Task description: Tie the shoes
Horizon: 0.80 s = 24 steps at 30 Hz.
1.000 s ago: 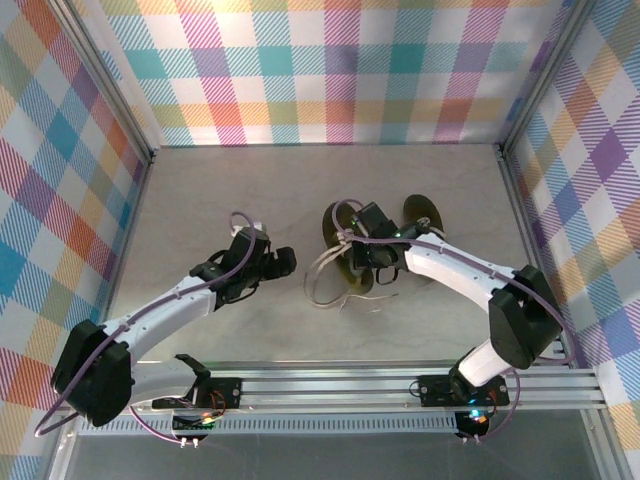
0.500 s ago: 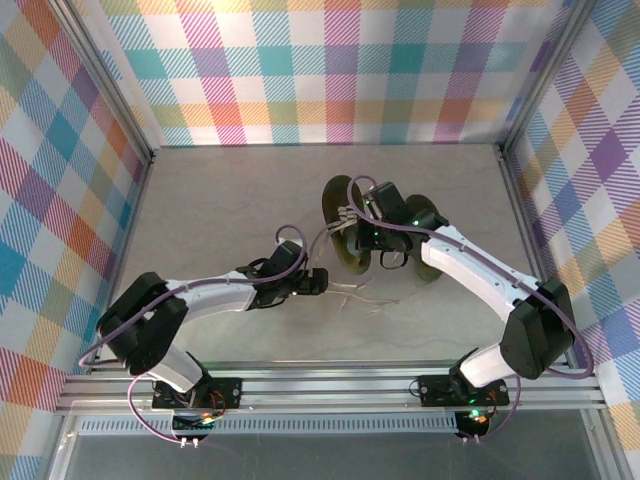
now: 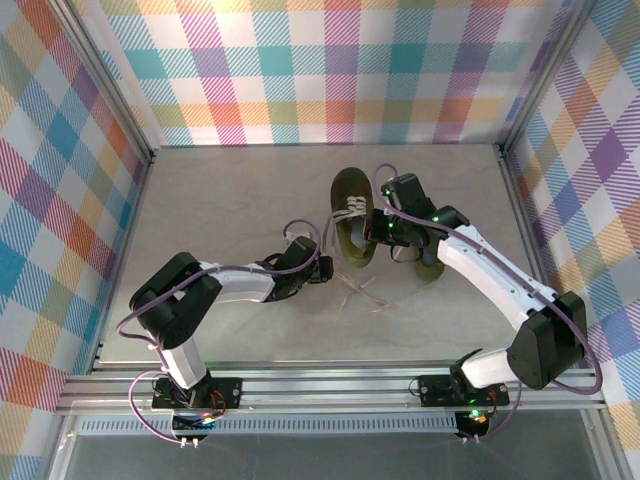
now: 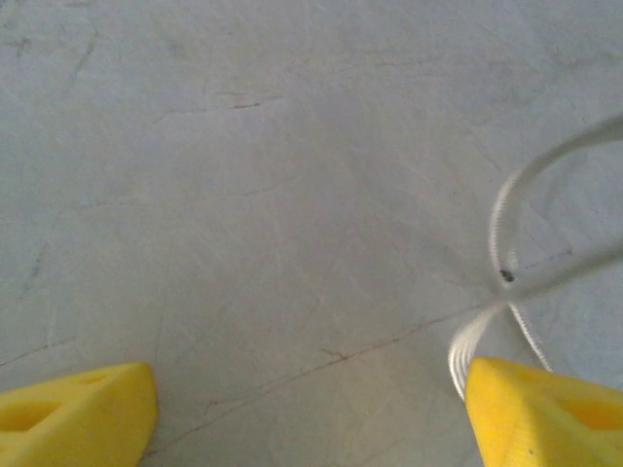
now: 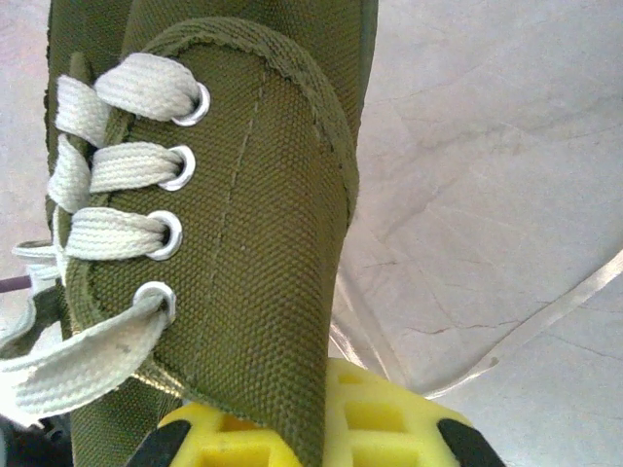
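Left claw [image 3: 323, 268] now reaches the loose laces [image 3: 356, 291], fingers [image 4: 78, 409] apart; right claw [image 3: 386, 232] clamped on olive canvas shoe [image 3: 350, 212], lifted higher.

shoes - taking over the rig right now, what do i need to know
Left end effector: open, empty, low over the table, with a loose lace loop beside one finger.
Right end effector: shut on the eyelet flap of the laced shoe.
Second shoe: beside it, partly under the right arm.
Done: nothing tied; the lace ends lie slack on the table.
Left: take the ends, knot this shoe, then the other.
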### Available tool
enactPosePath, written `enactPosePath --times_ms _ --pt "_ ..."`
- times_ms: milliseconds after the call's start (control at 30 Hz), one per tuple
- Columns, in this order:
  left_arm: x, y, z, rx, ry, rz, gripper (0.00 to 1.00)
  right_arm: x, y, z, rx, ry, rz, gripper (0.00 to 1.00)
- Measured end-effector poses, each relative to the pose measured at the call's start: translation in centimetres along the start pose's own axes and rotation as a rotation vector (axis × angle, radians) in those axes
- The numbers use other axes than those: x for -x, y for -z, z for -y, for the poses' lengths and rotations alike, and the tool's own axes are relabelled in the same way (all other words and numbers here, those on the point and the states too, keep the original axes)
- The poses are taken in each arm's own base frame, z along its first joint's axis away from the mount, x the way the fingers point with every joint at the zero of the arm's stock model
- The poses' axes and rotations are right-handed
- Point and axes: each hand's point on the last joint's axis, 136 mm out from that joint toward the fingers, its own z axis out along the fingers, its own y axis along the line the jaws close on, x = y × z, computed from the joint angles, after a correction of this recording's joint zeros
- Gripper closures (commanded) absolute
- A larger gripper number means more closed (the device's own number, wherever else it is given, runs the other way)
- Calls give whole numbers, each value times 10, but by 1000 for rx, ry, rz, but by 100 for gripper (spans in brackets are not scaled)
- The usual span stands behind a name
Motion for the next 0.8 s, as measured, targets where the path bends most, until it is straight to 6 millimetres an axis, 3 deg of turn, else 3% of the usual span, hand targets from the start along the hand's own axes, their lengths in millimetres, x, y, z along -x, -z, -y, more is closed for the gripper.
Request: enactPosePath --times_ms 233,567,700,800 --pt "9 -9 9 -16 16 23 16 -2 2 -4 22 -23 -8 100" --pt "17 -13 53 -278 42 72 11 4 19 3 21 -60 27 100" --pt "19 -17 61 -310 43 79 21 3 19 2 25 -73 23 100" --pt "22 -23 66 -317 47 76 35 2 19 1 33 -81 17 100"
